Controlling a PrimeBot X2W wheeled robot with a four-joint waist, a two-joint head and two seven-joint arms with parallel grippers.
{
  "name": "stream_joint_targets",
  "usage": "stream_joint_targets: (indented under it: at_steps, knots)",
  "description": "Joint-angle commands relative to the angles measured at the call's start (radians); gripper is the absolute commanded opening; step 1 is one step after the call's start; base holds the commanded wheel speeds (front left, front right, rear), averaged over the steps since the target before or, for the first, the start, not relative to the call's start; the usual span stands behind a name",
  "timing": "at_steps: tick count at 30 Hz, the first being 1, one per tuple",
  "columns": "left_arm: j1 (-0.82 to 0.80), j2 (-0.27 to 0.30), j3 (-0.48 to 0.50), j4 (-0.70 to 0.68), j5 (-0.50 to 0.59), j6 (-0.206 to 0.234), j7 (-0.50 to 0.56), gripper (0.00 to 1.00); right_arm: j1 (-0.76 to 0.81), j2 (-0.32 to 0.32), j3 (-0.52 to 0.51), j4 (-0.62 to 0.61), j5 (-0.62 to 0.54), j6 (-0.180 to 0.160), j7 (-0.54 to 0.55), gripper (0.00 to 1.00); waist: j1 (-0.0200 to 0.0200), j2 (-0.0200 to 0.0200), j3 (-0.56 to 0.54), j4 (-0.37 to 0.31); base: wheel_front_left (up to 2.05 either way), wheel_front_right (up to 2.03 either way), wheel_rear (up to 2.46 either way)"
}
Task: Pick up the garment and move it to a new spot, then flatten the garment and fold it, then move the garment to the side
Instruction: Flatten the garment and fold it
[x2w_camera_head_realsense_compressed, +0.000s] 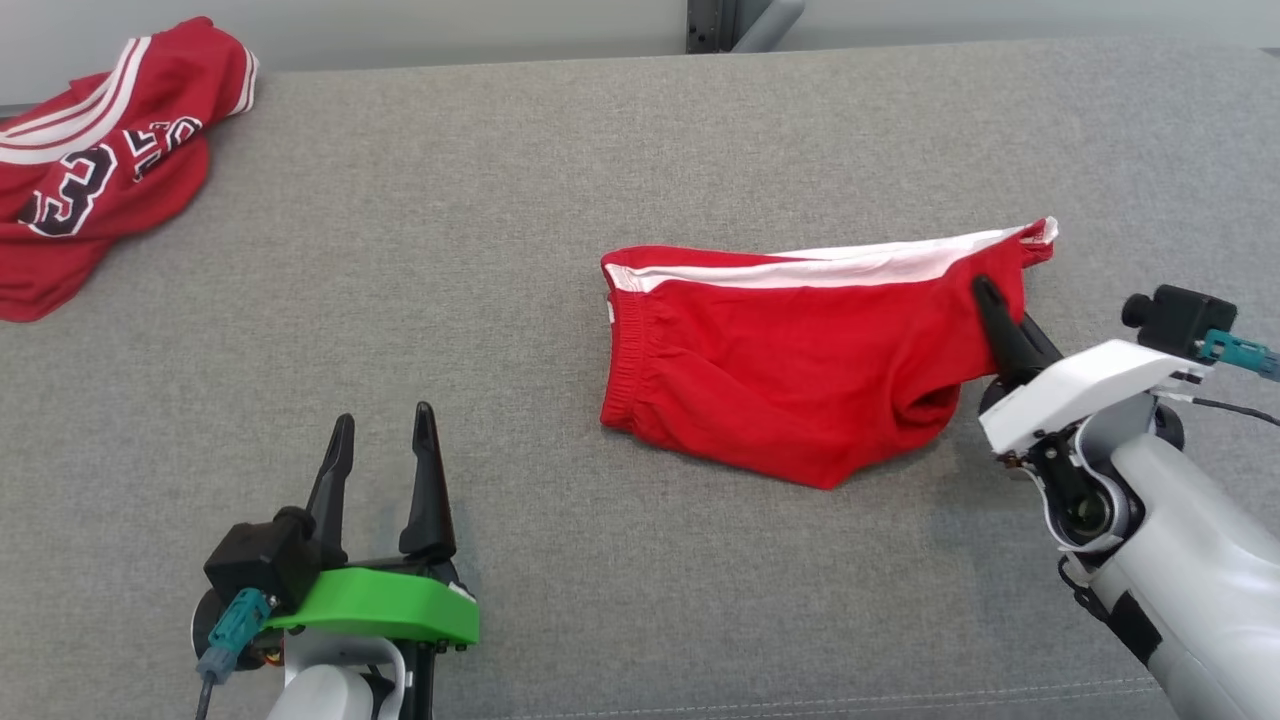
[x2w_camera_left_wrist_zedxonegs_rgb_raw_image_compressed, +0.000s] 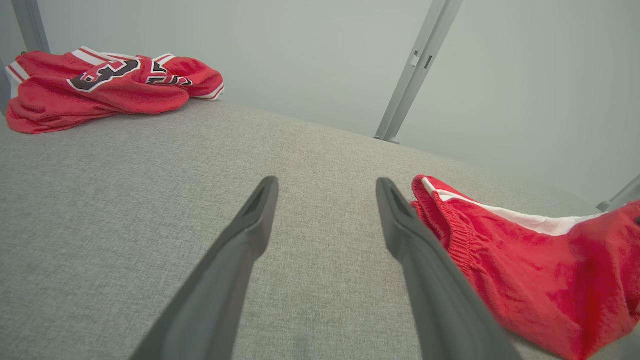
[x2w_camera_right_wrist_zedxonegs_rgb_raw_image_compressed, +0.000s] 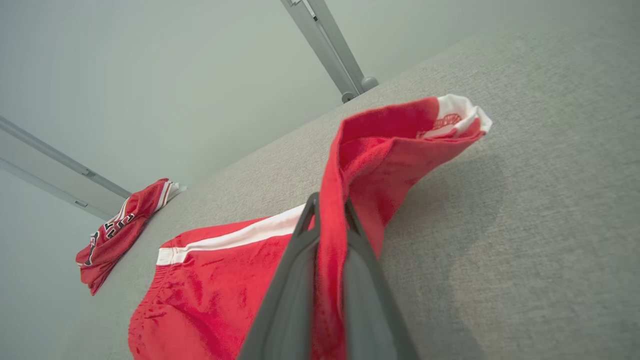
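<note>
While the red shorts (x2w_camera_head_realsense_compressed: 790, 370) lie right of centre on the grey surface (x2w_camera_head_realsense_compressed: 450, 300), right gripper (x2w_camera_head_realsense_compressed: 985, 290) pinches their lifted right edge | left gripper (x2w_camera_head_realsense_compressed: 385, 425) spread wide, empty, front left | red jersey (x2w_camera_head_realsense_compressed: 100, 160) at far-left corner.

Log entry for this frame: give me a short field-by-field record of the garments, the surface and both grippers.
surface: grey fabric surface
task garment: red shorts with a white side stripe, right of centre, elastic waistband toward the robot's left
right gripper: shut on the shorts' right edge, fabric pinched between the fingers, that end lifted
left gripper: open, holding nothing, apart from the shorts
other garment: red jersey, crumpled at the far left corner
stage: shorts folded in half lengthwise
</note>
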Motion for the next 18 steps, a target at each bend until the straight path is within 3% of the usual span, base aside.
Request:
stream_joint_targets:
  at_steps: [1,9,18]
  knots:
    - [0.018,-0.003,0.005,0.003,-0.003,0.001,0.000,1.00,-0.015,0.007,0.015,-0.014,-0.020,-0.001,0.011,0.00,0.0000,0.0000,-0.023,0.020,0.00,0.00,0.00]
    - [0.037,-0.025,0.018,0.007,-0.002,-0.005,-0.001,1.00,-0.055,0.086,0.103,-0.067,-0.112,-0.001,0.104,0.00,0.0000,0.0000,-0.065,0.071,0.00,0.00,0.00]
    - [0.046,-0.039,0.034,0.007,0.009,-0.015,-0.001,1.00,-0.076,0.178,0.172,0.017,-0.191,-0.001,0.155,0.00,0.0000,0.0000,-0.079,0.125,0.00,0.00,0.00]
